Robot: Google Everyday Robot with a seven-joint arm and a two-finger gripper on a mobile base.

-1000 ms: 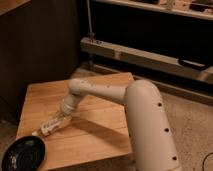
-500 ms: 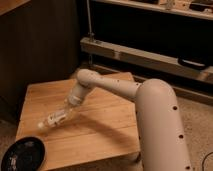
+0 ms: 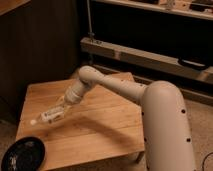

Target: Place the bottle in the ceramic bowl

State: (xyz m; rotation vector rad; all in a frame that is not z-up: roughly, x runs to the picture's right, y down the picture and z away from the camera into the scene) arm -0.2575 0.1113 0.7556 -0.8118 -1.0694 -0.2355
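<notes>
The bottle (image 3: 49, 116) is small and white with a white cap, and it lies nearly level above the left part of the wooden table (image 3: 100, 125), cap pointing left. My gripper (image 3: 60, 111) is at the end of the white arm and is shut on the bottle's base end. It holds the bottle a little above the tabletop. The ceramic bowl (image 3: 23, 153) is glossy black and shallow. It sits at the table's front left corner, below and to the left of the bottle.
The white arm (image 3: 150, 105) reaches from the lower right across the table. A dark wooden wall stands behind the table on the left. A low metal shelf rail (image 3: 145, 57) runs along the back right. Speckled floor shows at right.
The arm has moved mostly up, lifting the bottle higher over the left part of the table. The bottle is now farther from the bowl.
</notes>
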